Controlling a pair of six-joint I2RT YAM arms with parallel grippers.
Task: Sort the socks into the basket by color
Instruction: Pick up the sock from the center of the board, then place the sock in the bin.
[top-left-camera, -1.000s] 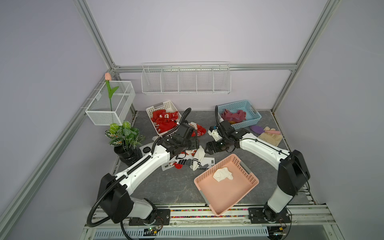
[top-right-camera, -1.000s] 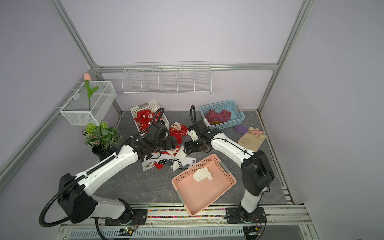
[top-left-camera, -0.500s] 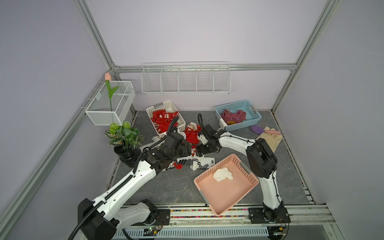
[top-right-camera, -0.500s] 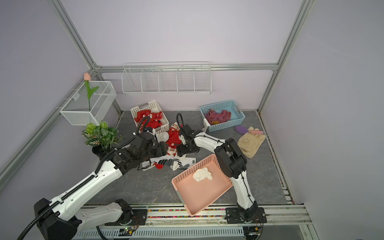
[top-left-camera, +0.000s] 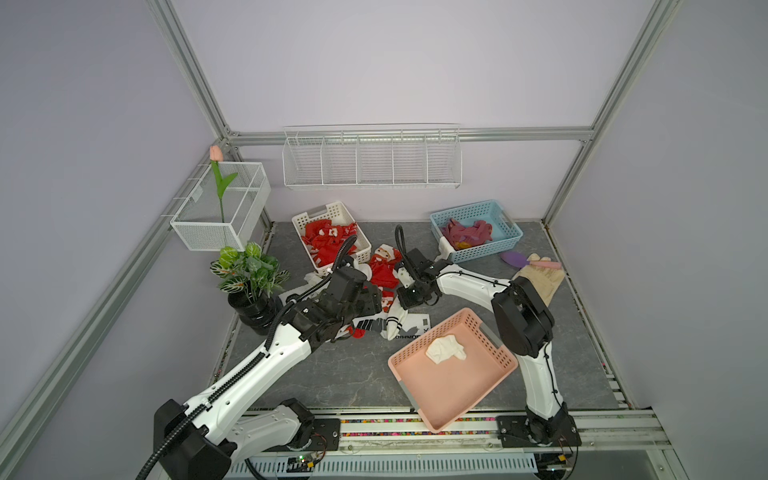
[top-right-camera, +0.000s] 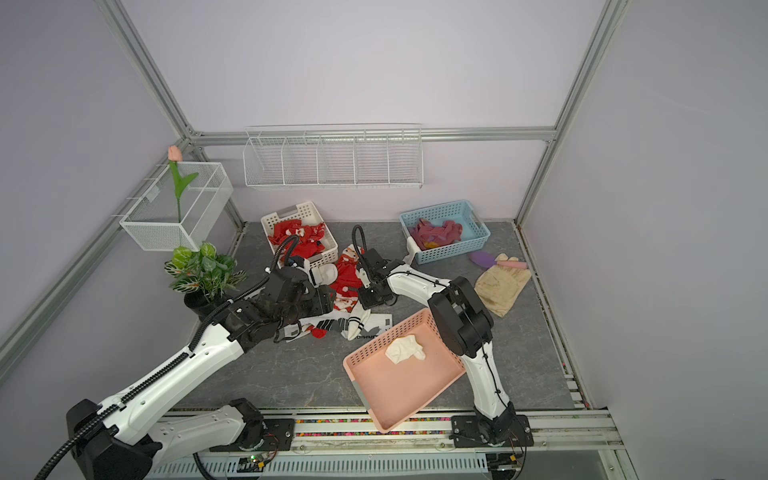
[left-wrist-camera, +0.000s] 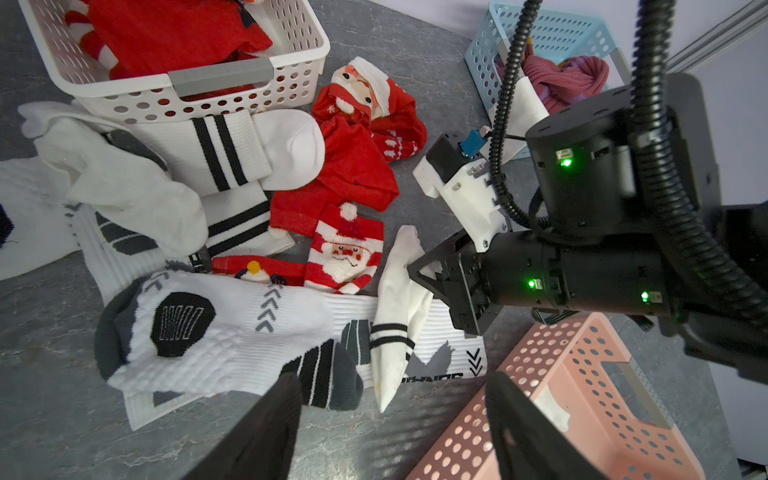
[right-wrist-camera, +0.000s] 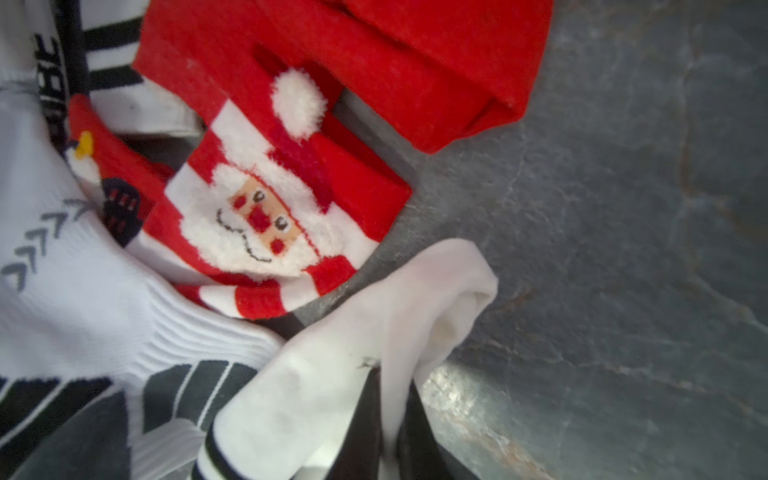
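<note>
Right claw (right-wrist-camera: 388, 399) pinches a white, black-striped sock (right-wrist-camera: 316, 374); left claw (left-wrist-camera: 392, 382) spread

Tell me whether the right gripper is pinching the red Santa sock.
No, the right gripper is shut on a white sock with black stripes, while the red Santa sock lies free beside it.

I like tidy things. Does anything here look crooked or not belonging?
The pink basket sits crooked, one corner poking past the front edge of the table. Beige gloves and a purple brush lie beside the blue basket; they aren't socks.
</note>
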